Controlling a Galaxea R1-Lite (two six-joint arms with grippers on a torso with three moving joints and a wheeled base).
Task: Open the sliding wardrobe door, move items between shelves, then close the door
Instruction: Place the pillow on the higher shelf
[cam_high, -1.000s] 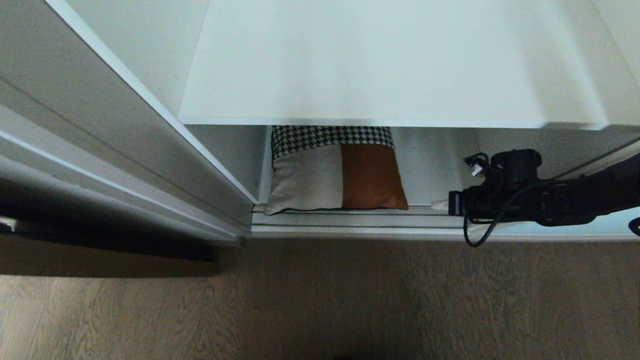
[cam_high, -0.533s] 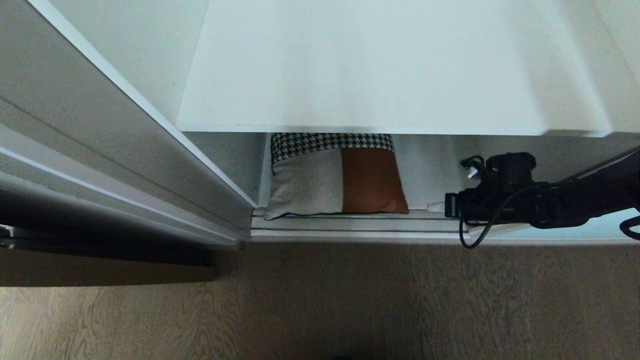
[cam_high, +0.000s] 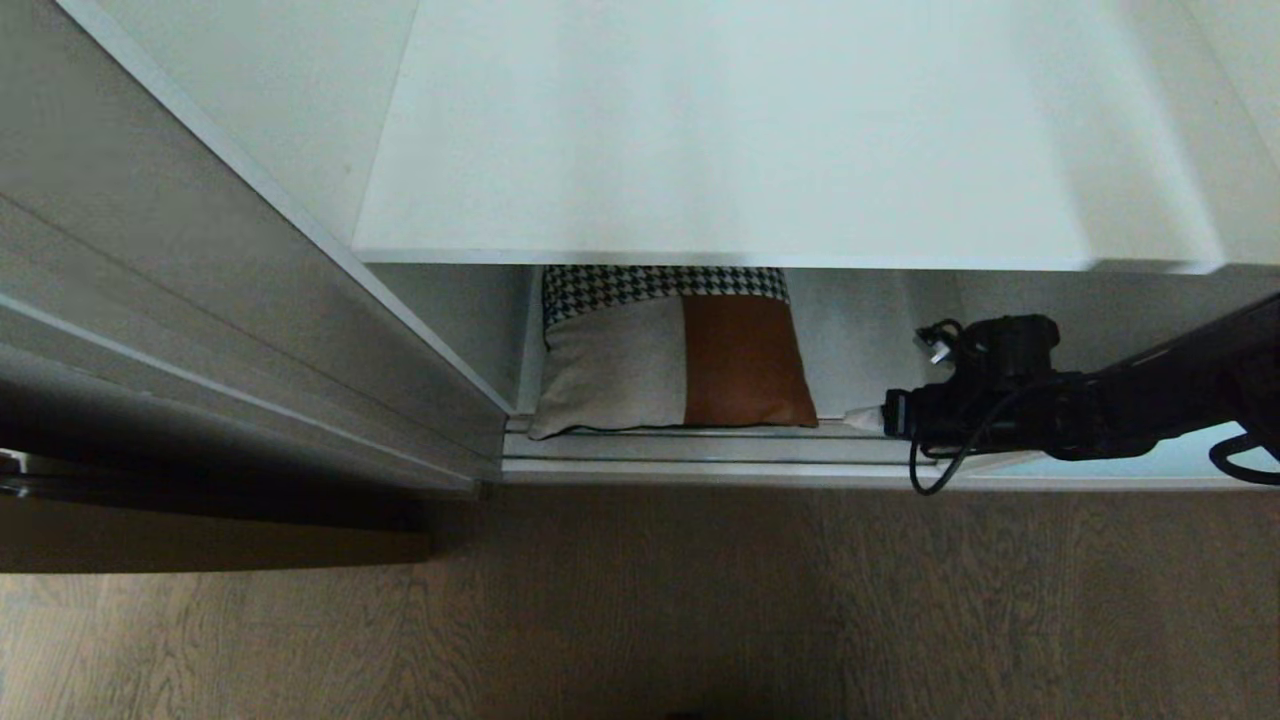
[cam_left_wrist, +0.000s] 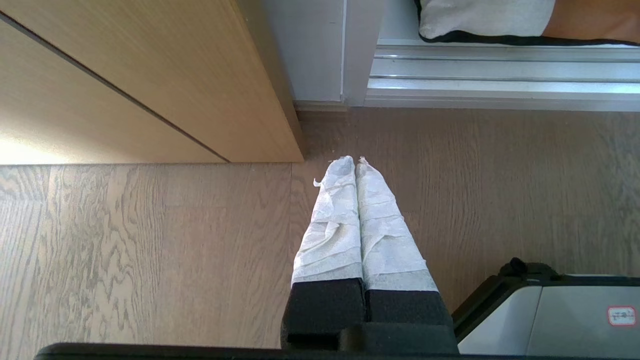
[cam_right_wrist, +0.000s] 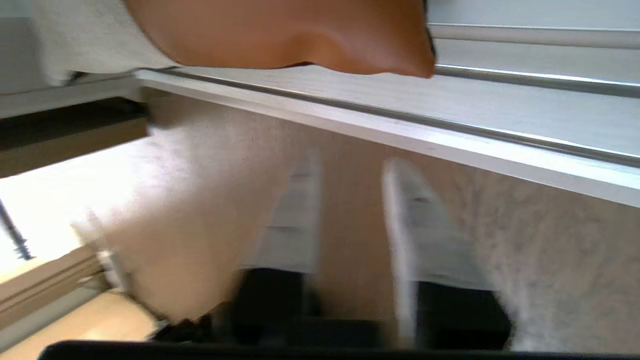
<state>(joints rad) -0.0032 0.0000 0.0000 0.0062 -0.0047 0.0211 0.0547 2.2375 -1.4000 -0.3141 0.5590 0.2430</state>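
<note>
You are at the pick-up step: the square patchwork cushion of houndstooth, cream fabric and rust-brown leather (cam_high: 672, 350) lies on the bottom white shelf (cam_high: 860, 345). Your right pincer (cam_right_wrist: 350, 200), fingers parted and empty, hangs just beside its corner. Next, reach in and grip it.

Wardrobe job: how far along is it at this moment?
Done: the opening stands clear, cushion visible on the bottom shelf. In hand: the right gripper, fingers parted and empty, sits beside the cushion at the track. Left gripper is shut, idle above the floor. Left: grasping, moving the cushion to another shelf, closing the door.
</note>
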